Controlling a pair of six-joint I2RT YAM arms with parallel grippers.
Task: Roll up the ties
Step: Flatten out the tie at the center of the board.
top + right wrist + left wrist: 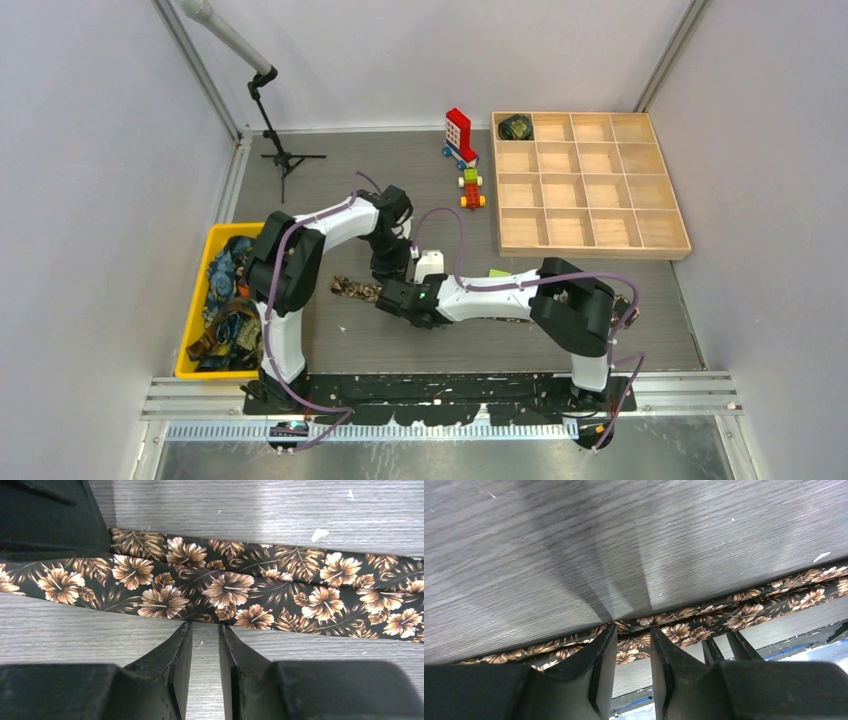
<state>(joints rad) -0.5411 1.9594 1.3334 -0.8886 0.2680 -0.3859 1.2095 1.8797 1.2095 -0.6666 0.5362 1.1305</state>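
A brown floral tie (350,288) lies flat and folded lengthwise across the table in front of the arms. My left gripper (390,268) points down at it from the far side. In the left wrist view its jaws (633,627) stand a little apart, with the tips on the tie (724,615) and nothing clamped. My right gripper (392,297) is low at the tie's near edge. In the right wrist view (205,625) its jaws stand narrowly apart and empty, with the tips just short of the tie (225,587). A rolled tie (516,126) sits in the wooden tray's far-left compartment.
A yellow bin (197,300) at the left holds several more ties (228,300). A wooden compartment tray (585,185) is at the back right. Toy bricks (459,135) and a toy car (471,188) stand left of it. There is also a small green block (498,273) and a tripod (283,158).
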